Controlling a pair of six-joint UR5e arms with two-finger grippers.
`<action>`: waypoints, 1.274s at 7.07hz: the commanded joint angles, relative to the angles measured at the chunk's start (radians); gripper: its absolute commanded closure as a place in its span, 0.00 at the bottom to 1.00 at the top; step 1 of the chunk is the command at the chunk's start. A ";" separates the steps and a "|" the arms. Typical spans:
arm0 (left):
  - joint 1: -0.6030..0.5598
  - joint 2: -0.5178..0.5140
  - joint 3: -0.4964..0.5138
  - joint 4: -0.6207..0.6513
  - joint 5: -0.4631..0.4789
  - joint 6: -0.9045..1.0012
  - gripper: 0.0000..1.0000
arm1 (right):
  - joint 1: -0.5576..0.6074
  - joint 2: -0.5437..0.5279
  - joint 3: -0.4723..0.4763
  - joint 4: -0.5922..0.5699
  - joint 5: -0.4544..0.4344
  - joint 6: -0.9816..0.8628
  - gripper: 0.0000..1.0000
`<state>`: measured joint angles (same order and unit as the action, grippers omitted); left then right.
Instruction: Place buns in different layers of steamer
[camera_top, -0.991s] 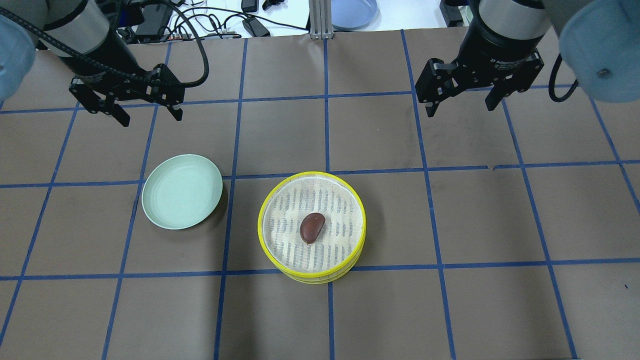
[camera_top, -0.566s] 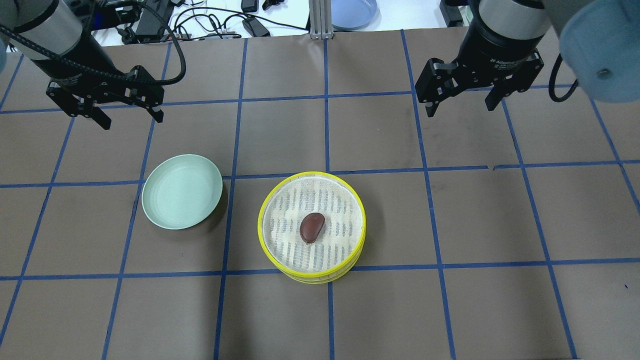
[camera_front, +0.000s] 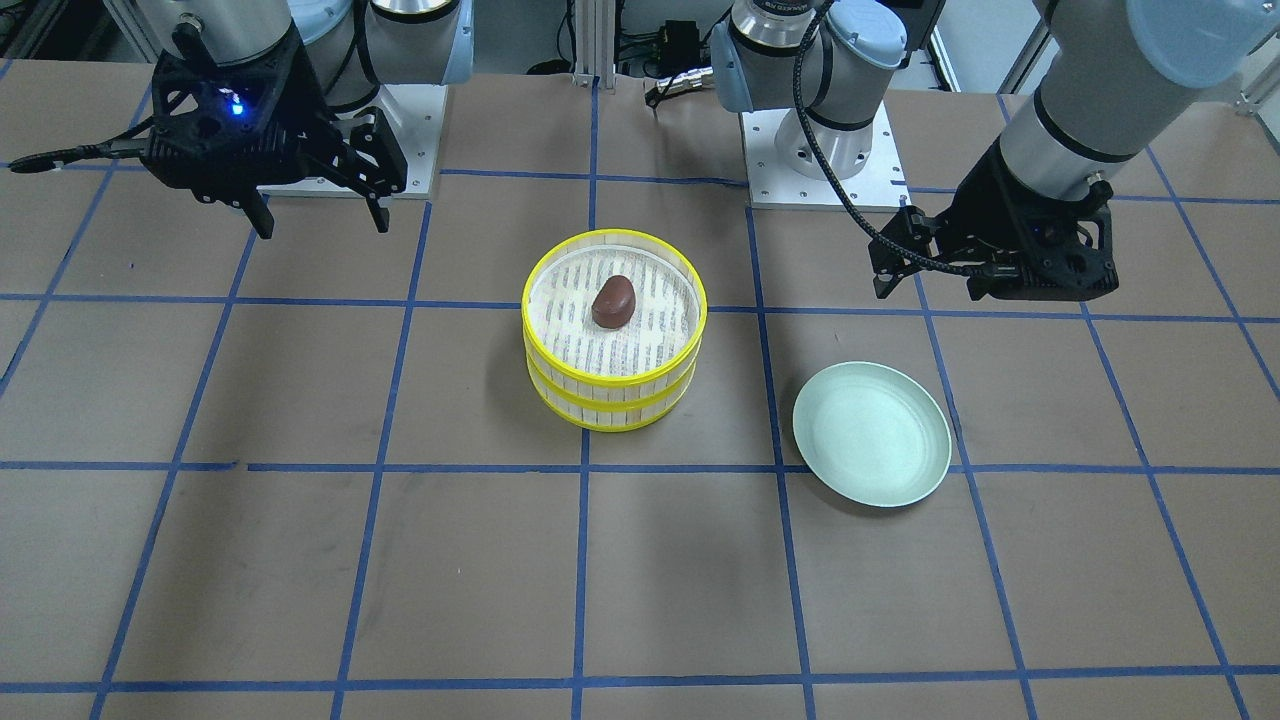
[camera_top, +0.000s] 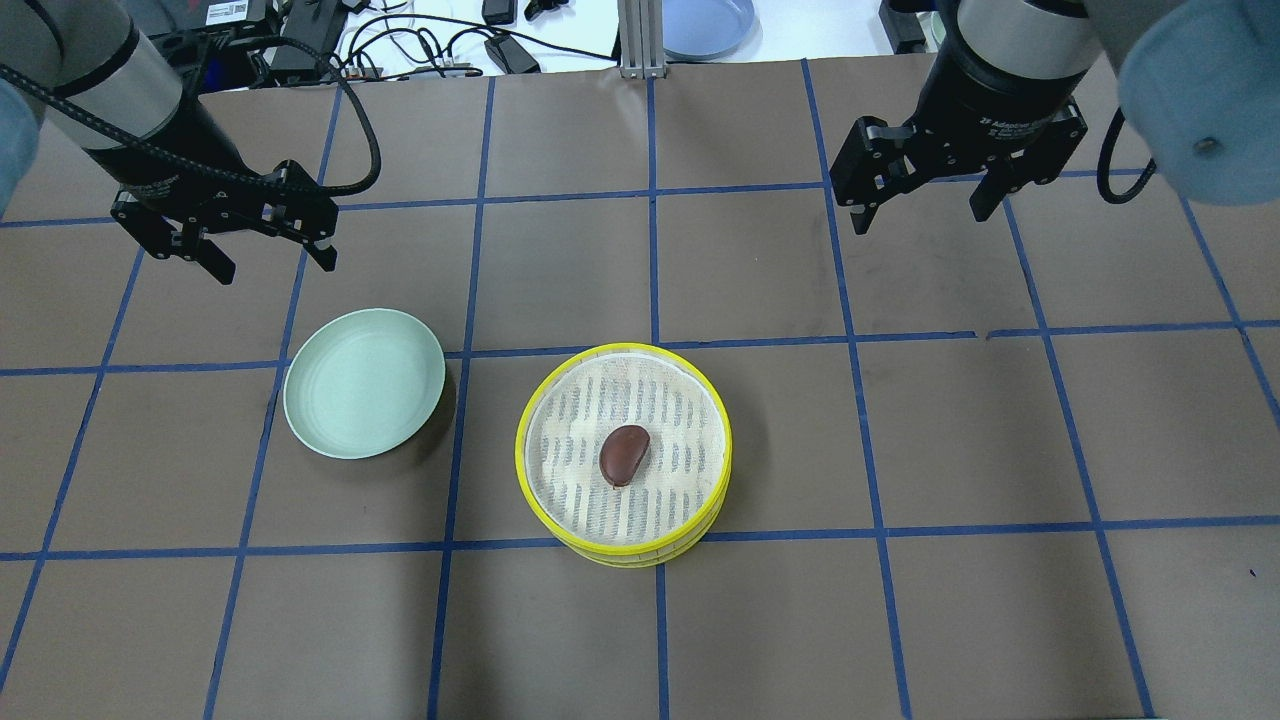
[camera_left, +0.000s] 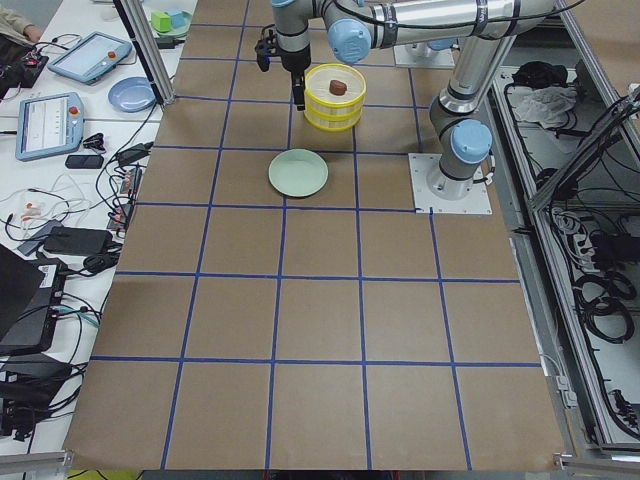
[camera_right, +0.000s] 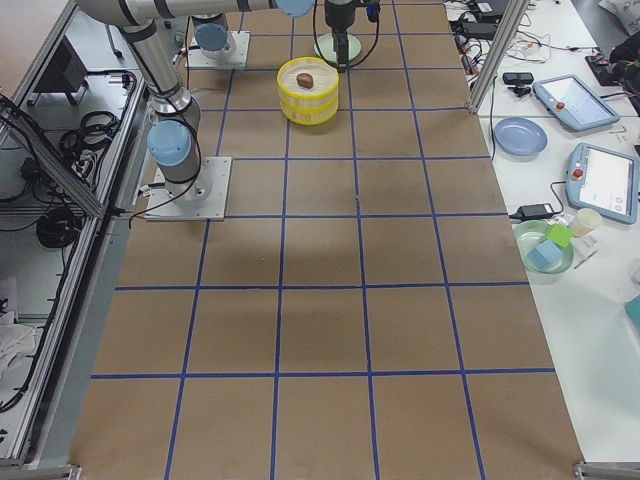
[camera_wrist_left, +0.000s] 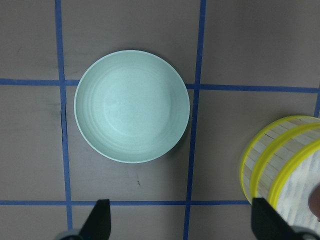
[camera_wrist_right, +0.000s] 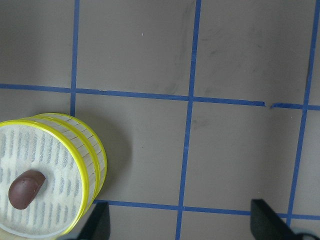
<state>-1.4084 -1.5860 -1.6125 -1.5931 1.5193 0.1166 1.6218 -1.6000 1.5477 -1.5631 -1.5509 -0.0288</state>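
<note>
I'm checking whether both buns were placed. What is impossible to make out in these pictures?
- Lower tier interior: hidden in every view by the upper tier stacked on it.
- Left wrist view: steamer cut off by the frame edge.
- Both side views: brown bun too small for its shape to show.

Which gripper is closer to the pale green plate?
Left. The left gripper hangs open near the plate; the right gripper is across the table, beyond the steamer.
</note>
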 joint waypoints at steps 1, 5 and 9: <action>-0.014 0.007 0.002 0.002 -0.002 -0.014 0.00 | 0.000 0.000 0.000 0.000 0.000 0.000 0.00; -0.116 0.004 0.032 0.076 0.038 -0.064 0.00 | 0.001 0.000 0.000 0.000 0.000 0.000 0.00; -0.150 0.004 0.031 0.116 0.036 -0.064 0.00 | 0.000 0.000 0.000 0.000 0.000 0.000 0.00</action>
<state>-1.5422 -1.5822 -1.5809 -1.4849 1.5550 0.0529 1.6220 -1.6000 1.5478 -1.5631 -1.5508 -0.0292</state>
